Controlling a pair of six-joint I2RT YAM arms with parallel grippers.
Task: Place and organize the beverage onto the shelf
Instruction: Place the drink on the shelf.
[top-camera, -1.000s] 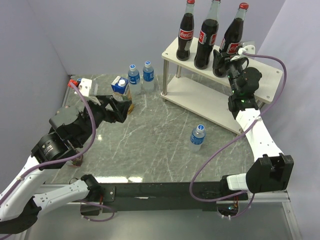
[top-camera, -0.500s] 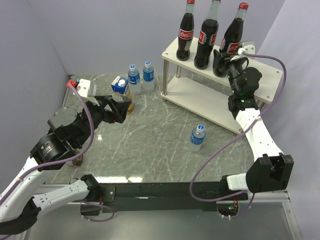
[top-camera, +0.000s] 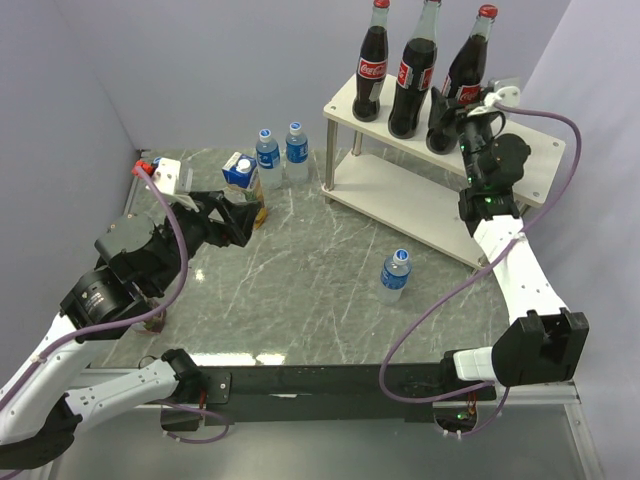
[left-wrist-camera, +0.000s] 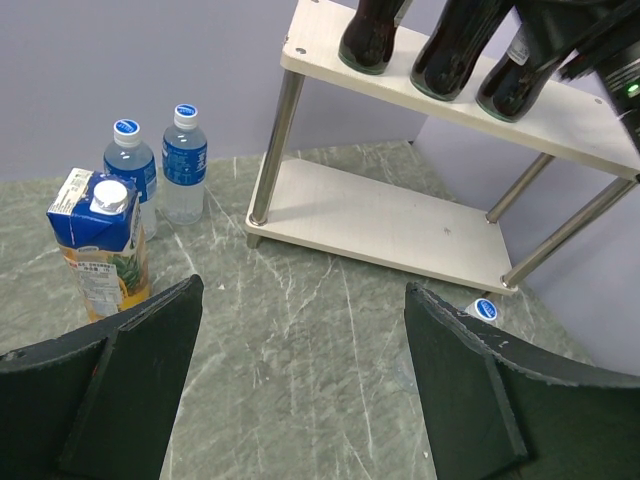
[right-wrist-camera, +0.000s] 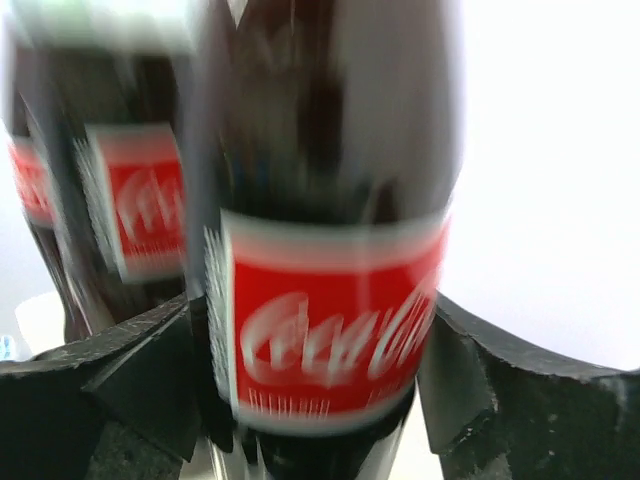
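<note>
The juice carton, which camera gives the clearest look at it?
The left wrist view: the juice carton stands close and sharp, with its white cap and printed sides plain. The top view shows it small, from above. The right wrist view misses it, filled by cola bottles.

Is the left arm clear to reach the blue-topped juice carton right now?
Probably yes. The left pincer is open, and the blue-topped juice carton stands just ahead, slightly left of it, with only bare grey veined tabletop between.
</note>
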